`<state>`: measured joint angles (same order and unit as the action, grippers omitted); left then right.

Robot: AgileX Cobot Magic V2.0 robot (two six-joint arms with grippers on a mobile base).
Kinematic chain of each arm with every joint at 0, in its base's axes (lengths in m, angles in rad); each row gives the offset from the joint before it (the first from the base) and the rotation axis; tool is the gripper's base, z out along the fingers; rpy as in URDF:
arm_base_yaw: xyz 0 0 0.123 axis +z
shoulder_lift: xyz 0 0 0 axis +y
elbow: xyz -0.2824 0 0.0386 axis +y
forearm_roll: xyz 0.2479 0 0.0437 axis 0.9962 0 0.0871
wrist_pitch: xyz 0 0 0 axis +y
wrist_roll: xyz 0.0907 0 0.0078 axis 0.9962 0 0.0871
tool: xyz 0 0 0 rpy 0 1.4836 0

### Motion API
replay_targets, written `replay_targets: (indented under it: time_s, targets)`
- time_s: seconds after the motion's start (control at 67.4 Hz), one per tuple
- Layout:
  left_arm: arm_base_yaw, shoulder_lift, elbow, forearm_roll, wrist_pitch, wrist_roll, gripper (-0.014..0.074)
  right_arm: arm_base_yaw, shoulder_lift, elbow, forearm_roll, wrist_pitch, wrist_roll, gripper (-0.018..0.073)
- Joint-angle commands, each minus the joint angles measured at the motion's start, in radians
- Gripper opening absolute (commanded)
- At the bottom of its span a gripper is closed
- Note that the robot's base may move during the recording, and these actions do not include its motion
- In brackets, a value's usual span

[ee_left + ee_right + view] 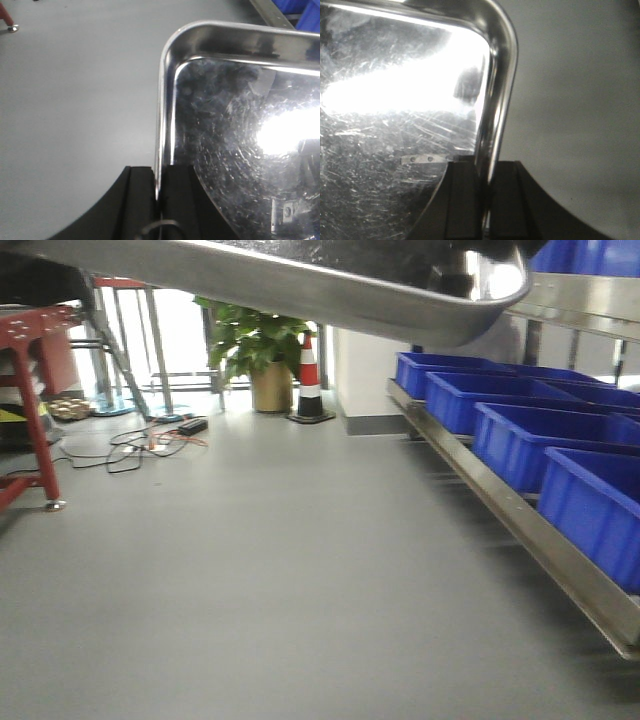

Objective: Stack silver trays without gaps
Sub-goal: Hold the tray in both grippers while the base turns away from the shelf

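One silver tray point(330, 295) hangs in the air across the top of the front view, seen from below, with its rounded corner at the right. In the left wrist view my left gripper point(159, 187) is shut on the tray's point(240, 125) left rim, one black finger on each side. My right gripper point(485, 190) is shut on the opposite rim of the same tray point(395, 125) in the right wrist view. The tray's scratched inside reflects bright light. Only this one tray is in view.
A steel shelf rail point(520, 530) along the right carries several blue bins point(530, 440). A red metal frame point(35, 390) stands at left, with cables point(150, 445) on the grey floor. A potted plant point(262, 355) and a striped cone point(310, 380) stand at the back.
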<state>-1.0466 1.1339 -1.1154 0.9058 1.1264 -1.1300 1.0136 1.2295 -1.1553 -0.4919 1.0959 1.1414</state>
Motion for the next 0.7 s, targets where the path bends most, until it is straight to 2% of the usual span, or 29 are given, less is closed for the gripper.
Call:
replay_targets:
  time_s: [0.0,0.683]
  targets:
    - [-0.003,-0.007,-0.006,0.067,0.007,-0.003,-0.0016,0.004,-0.007,-0.002,-0.018,0.02,-0.025,-0.0022]
    - [-0.003,-0.007,-0.006,0.067,0.007,-0.003,-0.0016,0.004,-0.007,-0.002,-0.018,0.015,-0.025,-0.0022]
